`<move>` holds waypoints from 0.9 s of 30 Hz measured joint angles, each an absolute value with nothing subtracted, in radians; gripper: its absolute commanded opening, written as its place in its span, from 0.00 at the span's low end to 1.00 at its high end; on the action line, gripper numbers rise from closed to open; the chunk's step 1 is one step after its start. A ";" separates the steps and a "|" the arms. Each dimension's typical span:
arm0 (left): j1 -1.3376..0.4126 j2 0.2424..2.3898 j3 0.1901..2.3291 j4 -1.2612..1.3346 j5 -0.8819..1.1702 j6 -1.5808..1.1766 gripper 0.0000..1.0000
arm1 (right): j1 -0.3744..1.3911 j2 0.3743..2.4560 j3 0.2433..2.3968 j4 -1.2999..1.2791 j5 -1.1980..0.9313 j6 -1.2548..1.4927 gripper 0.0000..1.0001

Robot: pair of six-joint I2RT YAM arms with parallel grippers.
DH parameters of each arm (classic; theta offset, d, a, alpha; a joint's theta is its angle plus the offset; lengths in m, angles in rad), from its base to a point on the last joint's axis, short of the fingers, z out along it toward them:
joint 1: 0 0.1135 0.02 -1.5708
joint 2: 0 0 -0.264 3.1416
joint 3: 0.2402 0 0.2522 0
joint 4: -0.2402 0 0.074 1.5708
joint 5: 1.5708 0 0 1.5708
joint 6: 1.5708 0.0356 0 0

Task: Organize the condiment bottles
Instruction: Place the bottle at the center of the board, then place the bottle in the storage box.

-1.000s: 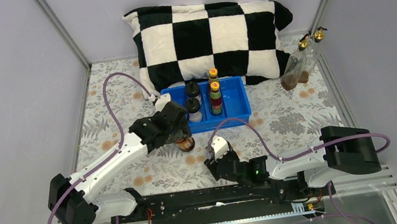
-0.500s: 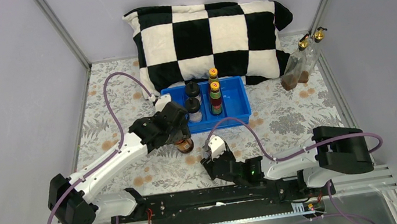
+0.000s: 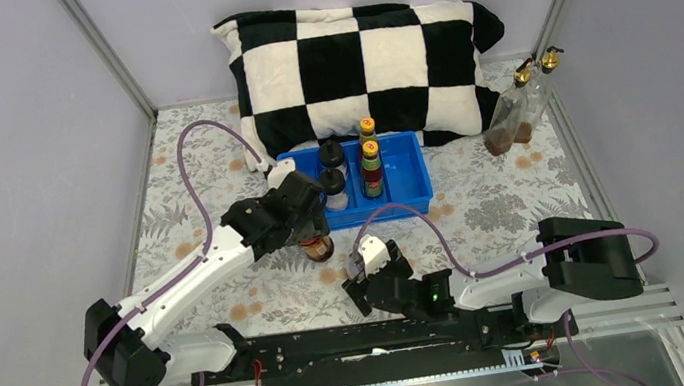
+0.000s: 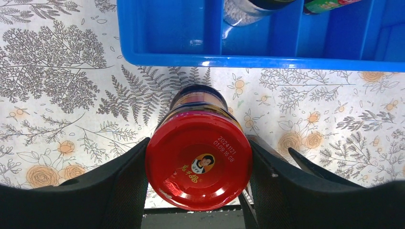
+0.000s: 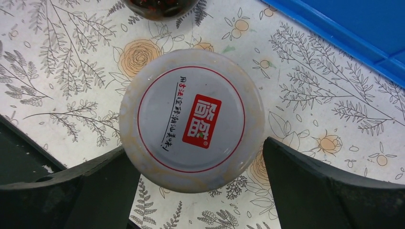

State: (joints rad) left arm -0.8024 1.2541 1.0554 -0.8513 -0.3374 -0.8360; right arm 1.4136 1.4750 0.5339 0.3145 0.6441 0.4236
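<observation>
Now | left hand (image 4: 197,157) grips red-lidded jar (image 4: 198,168) | right hand (image 5: 198,150) straddles white-lidded jar (image 5: 191,119)

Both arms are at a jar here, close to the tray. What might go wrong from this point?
1. The left gripper grips the red-lidded jar by its lid, right beside the blue tray's near wall; carried in low, it might clip that wall.
2. The right gripper stands open around the white-lidded jar, one finger nearer than the other; closing off-centre could shove or tip it.
3. The jars are close together, so the wrists may collide.
</observation>
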 measured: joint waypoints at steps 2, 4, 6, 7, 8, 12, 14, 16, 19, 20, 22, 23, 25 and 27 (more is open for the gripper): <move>-0.803 1.254 1.070 -0.860 -0.339 -0.834 0.67 | 1.414 1.455 0.533 0.307 0.645 0.424 1.00; -0.803 1.254 1.084 -0.869 -0.341 -0.834 0.67 | 1.414 1.433 0.533 0.298 0.645 0.424 1.00; -0.804 1.254 1.101 -0.882 -0.347 -0.832 0.67 | 1.414 1.411 0.533 0.290 0.645 0.424 1.00; -0.804 1.254 1.108 -0.888 -0.349 -0.830 0.67 | 1.414 1.398 0.533 0.283 0.645 0.424 1.00; -0.804 1.254 1.116 -0.894 -0.352 -0.829 0.67 | 1.414 1.386 0.533 0.276 0.645 0.424 1.00; -0.804 1.255 1.143 -0.911 -0.362 -0.823 0.67 | 1.414 1.332 0.532 0.247 0.645 0.424 1.00; -0.804 1.259 1.158 -0.919 -0.366 -0.819 0.67 | 1.414 1.295 0.529 0.229 0.646 0.424 1.00; -0.804 1.268 1.180 -0.928 -0.371 -0.814 0.67 | 1.414 1.252 0.528 0.209 0.646 0.424 1.00; -0.804 1.298 1.228 -0.953 -0.385 -0.801 0.68 | 1.414 1.193 0.526 0.186 0.648 0.426 1.00; -0.804 1.312 1.250 -0.963 -0.390 -0.796 0.68 | 1.414 1.172 0.524 0.176 0.649 0.427 1.00; -0.804 1.346 1.303 -0.986 -0.397 -0.785 0.68 | 1.414 1.124 0.519 0.159 0.656 0.429 1.00; -0.804 1.361 1.328 -0.994 -0.402 -0.780 0.68 | 1.414 1.104 0.516 0.149 0.660 0.429 1.00; -0.804 1.394 1.385 -1.011 -0.411 -0.767 0.68 | 1.414 1.066 0.510 0.133 0.667 0.432 1.00; -0.802 1.428 1.448 -1.021 -0.426 -0.753 0.68 | 1.414 1.027 0.506 0.108 0.673 0.437 1.00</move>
State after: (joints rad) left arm -0.8017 1.4277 1.4483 -1.0206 -0.4255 -0.7528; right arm 1.4136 1.0271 0.5064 0.1081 0.6735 0.4366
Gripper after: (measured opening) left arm 0.715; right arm 0.993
